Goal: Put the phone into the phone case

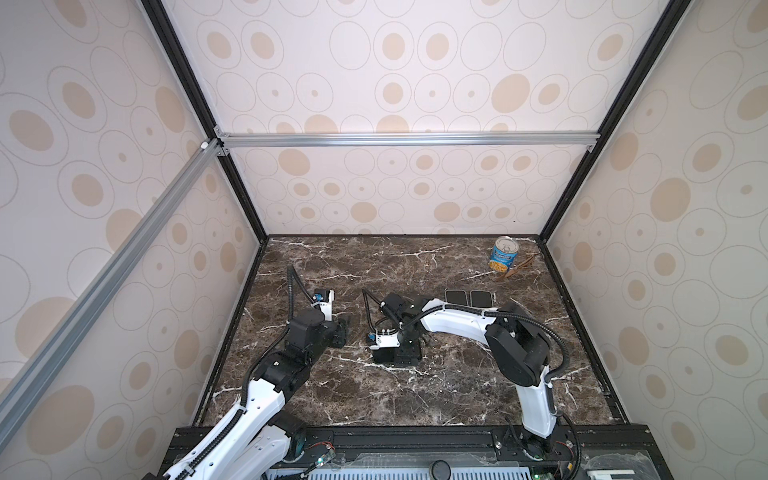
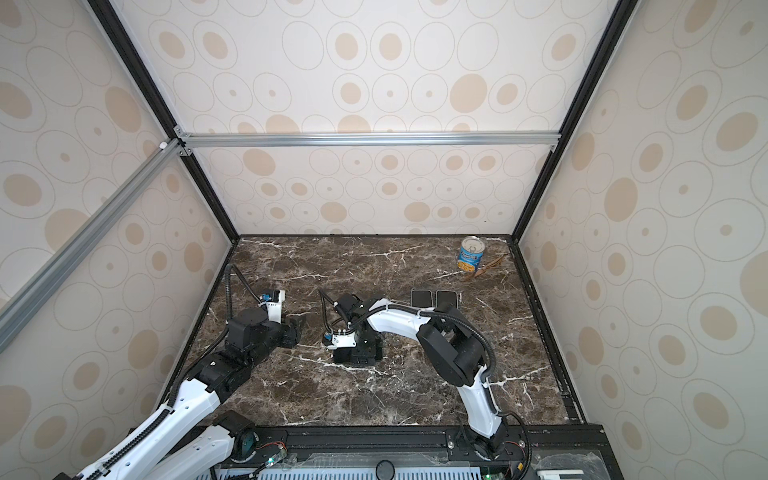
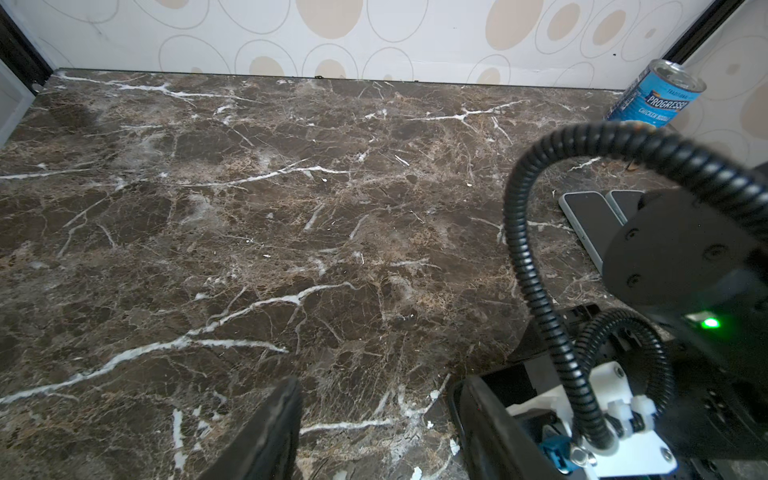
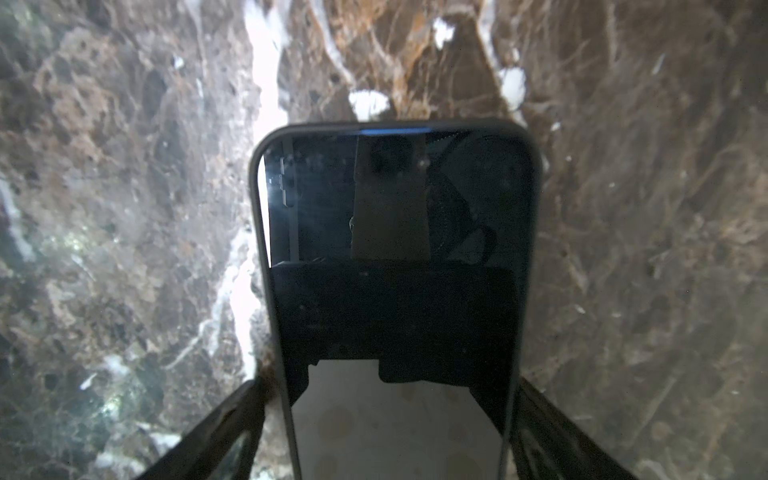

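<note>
While phone point(image 4: 390, 208) lies between right pincer point(image 4: 388, 386) fingers point(image 4: 224, 424) | grip unclear | left pincer point(image 3: 376, 390) agape, empty

Open tabletop point(image 1: 374, 266) rearward; right tool point(image 1: 397, 357) mid-table; can point(image 1: 505, 254) far-right

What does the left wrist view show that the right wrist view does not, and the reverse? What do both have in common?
Only the left wrist view: the soup can by the back wall, two phones lying side by side, and the left gripper, open and empty. Only the right wrist view: a close look at the phone within a grey case rim, flanked by the right gripper. Both: the marble table.
</note>
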`<act>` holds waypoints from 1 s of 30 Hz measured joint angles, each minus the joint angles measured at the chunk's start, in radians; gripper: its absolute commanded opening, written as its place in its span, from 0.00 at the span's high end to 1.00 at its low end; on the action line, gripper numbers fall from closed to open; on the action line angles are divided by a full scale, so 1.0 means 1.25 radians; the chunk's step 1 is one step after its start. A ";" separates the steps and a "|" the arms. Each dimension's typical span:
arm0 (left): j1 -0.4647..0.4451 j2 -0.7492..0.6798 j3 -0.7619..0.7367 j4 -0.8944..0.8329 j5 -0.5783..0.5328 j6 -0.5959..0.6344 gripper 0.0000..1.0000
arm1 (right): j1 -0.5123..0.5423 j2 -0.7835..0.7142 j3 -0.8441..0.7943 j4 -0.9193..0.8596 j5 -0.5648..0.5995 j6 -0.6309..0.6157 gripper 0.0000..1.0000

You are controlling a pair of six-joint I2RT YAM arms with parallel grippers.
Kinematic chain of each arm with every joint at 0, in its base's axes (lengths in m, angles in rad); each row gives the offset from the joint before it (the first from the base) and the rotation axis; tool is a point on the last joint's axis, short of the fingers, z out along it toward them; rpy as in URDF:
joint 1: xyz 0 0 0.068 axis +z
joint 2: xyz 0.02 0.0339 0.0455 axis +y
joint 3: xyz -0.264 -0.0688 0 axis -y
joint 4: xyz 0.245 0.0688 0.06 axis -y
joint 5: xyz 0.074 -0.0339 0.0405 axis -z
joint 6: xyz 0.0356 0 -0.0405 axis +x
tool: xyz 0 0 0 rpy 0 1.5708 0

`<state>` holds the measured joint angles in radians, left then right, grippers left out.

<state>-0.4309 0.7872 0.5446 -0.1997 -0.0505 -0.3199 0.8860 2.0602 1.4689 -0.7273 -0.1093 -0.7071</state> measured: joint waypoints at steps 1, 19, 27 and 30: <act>0.000 0.000 0.000 0.000 0.000 0.000 0.39 | 0.000 0.005 0.007 -0.006 0.005 0.004 0.18; 0.000 -0.001 0.000 0.000 -0.008 0.000 0.38 | 0.003 0.015 0.025 -0.026 0.036 0.074 0.35; 0.000 0.005 0.000 0.001 -0.022 0.000 0.38 | -0.012 0.016 0.029 -0.028 0.046 0.166 0.36; 0.000 0.005 0.000 0.002 -0.022 -0.001 0.38 | -0.038 0.031 0.054 -0.033 0.050 0.226 0.38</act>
<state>-0.4305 0.7937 0.5446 -0.1978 -0.0780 -0.3210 0.8379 2.0991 1.5364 -0.7685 -0.0471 -0.4248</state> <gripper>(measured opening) 0.619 0.757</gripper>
